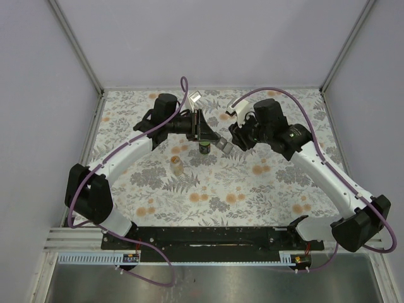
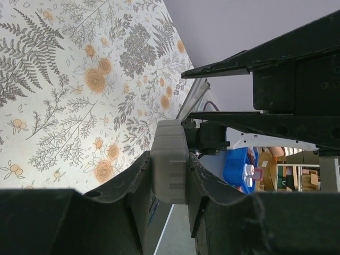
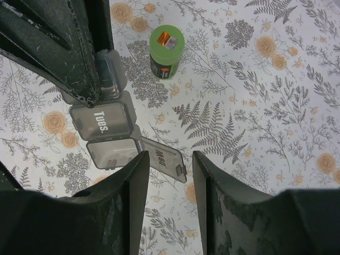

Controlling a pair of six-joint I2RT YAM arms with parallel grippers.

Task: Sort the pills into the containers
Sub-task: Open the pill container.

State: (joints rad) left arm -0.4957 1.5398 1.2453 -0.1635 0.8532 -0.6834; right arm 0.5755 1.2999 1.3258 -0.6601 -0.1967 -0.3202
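While left gripper (image 1: 201, 127) grips the pill organizer (image 3: 103, 120), one lid (image 3: 165, 160) seems open.

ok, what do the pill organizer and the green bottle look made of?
Pill organizer: probably moulded plastic, smoky-grey and translucent, slightly glossy. Signs: thin hinged lids with white lettering.
Green bottle: likely plastic too, with a matte bright-green top over a dark body. The body's material is unclear.

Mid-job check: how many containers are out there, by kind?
Bottles: 2 (green-capped dark bottle, small pale bottle)
Grey translucent plastic weekly pill organiser: 1
Total: 3
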